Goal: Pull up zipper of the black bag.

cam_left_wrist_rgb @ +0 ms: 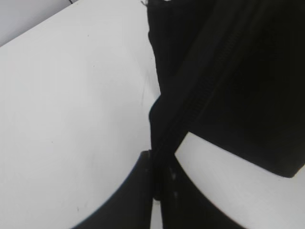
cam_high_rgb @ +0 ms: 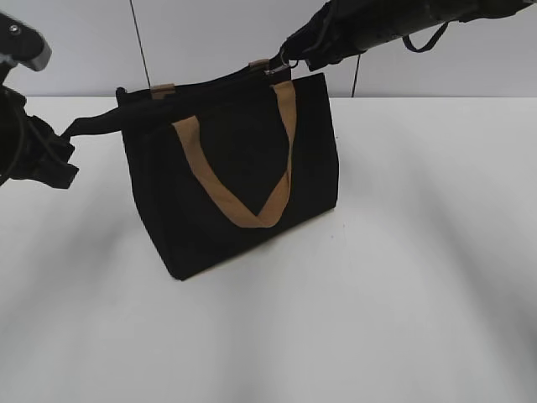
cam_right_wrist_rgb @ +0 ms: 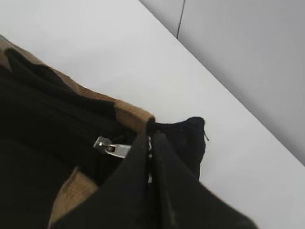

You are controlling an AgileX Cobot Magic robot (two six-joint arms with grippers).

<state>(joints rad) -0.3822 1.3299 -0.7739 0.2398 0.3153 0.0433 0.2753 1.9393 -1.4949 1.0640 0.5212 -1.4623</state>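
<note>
The black bag (cam_high_rgb: 239,176) stands on the white table with two tan handles (cam_high_rgb: 281,159). My left gripper (cam_high_rgb: 59,155) is shut on the bag's black end strap (cam_high_rgb: 101,123) and holds it stretched to the left; the left wrist view shows the jaws (cam_left_wrist_rgb: 156,171) closed on that strap (cam_left_wrist_rgb: 190,105). My right gripper (cam_high_rgb: 285,52) is at the bag's top right corner, shut on the zipper (cam_high_rgb: 280,65). In the right wrist view the silvery pull tab (cam_right_wrist_rgb: 112,147) sticks out left of the closed jaws (cam_right_wrist_rgb: 151,143), at the right end of the zip line.
The white table (cam_high_rgb: 419,277) spreads around the bag. A light wall (cam_high_rgb: 210,42) with dark vertical seams stands behind. The right arm (cam_high_rgb: 394,21) reaches in from the top right.
</note>
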